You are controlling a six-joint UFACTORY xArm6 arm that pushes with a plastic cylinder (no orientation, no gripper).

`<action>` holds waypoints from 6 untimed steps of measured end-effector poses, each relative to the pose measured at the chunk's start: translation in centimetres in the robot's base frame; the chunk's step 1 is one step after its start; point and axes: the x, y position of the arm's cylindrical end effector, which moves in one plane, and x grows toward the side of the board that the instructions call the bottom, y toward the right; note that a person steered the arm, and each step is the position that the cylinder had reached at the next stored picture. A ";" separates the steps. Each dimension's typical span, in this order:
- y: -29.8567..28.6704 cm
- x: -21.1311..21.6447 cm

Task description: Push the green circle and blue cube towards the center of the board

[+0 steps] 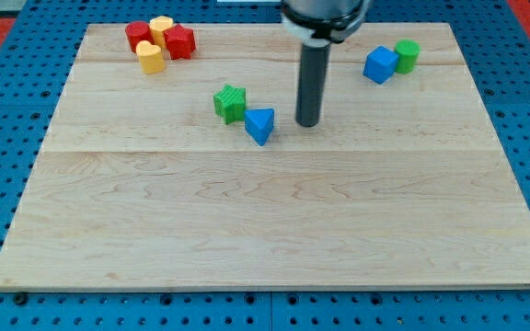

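Note:
The green circle (407,55) and the blue cube (380,64) sit touching each other near the board's top right, the cube on the circle's left. My tip (308,123) stands on the board left of and below them, well apart from both. It is just right of a blue triangle (260,125), with a small gap between them.
A green star (230,102) lies up-left of the blue triangle, touching it. At the top left a cluster holds two red blocks (138,36) (180,41) and two yellow blocks (161,28) (151,57). The wooden board (274,230) lies on a blue pegboard.

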 end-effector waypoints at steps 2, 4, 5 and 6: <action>-3.7 -1.6; 19.9 -10.6; 21.8 -14.0; 18.5 -15.2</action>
